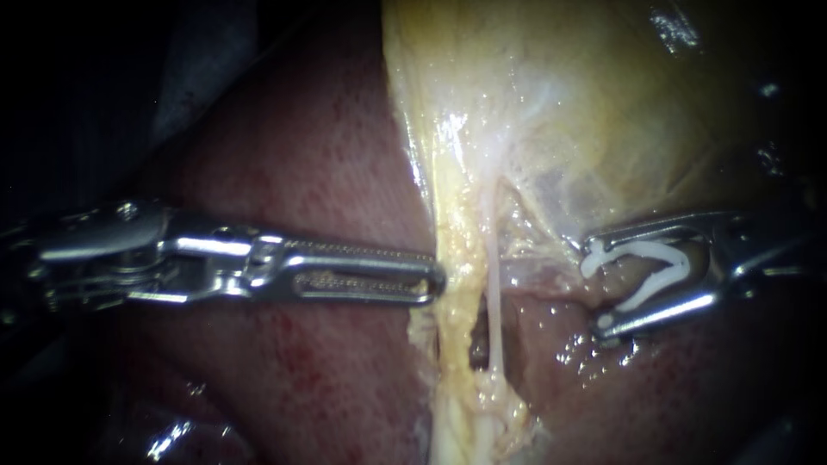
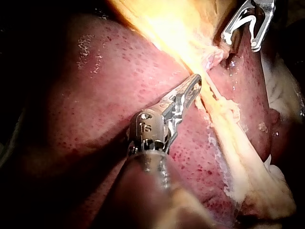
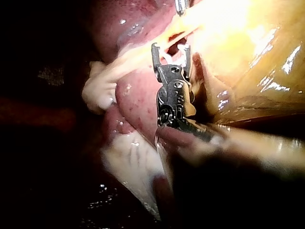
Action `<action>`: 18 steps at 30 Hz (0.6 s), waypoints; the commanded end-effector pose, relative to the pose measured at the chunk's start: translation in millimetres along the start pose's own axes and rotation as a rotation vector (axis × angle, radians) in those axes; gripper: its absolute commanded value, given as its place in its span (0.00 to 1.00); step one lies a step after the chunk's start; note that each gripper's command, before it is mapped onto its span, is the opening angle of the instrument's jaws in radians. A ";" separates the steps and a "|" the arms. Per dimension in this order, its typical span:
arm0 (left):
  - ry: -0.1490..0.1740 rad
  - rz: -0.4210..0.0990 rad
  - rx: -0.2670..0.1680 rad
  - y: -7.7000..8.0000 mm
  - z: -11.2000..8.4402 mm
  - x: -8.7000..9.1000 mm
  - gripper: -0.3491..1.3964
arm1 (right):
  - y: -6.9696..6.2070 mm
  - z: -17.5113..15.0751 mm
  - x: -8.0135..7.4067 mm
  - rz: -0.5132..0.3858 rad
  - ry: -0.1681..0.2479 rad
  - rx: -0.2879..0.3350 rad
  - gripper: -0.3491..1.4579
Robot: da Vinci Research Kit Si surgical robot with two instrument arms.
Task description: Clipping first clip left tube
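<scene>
Left instrument (image 1: 435, 280) pincer pressed together against yellow tissue (image 1: 452, 258). Right instrument (image 1: 594, 287) pincer pinches a white clip (image 1: 646, 252), spread beside the thin tube (image 1: 494, 301).

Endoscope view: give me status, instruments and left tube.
Left instrument shut, tip at left tube. Right instrument holds open clip, short of both tubes. Thin right tube lies between clip and left tube, which is bare.

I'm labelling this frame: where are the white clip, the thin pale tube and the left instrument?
clip (image 1: 646, 251): endoscope view, on its upper arm.
thin tube (image 1: 493, 293): endoscope view, halfway along its bare stretch.
left instrument (image 1: 438, 280): endoscope view, at its tip.
</scene>
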 end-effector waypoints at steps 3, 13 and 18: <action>0.000 0.000 0.000 0.0 -0.1 0.0 0.00 | -0.1 0.0 0.0 0.000 0.000 0.000 0.47; 0.004 -0.003 0.013 -1.4 -2.4 -0.2 0.00 | -0.5 0.6 0.3 0.001 0.000 -0.003 0.47; 0.001 -0.005 0.010 -1.9 -4.5 -0.3 0.00 | -0.8 1.3 0.5 0.002 0.001 -0.007 0.47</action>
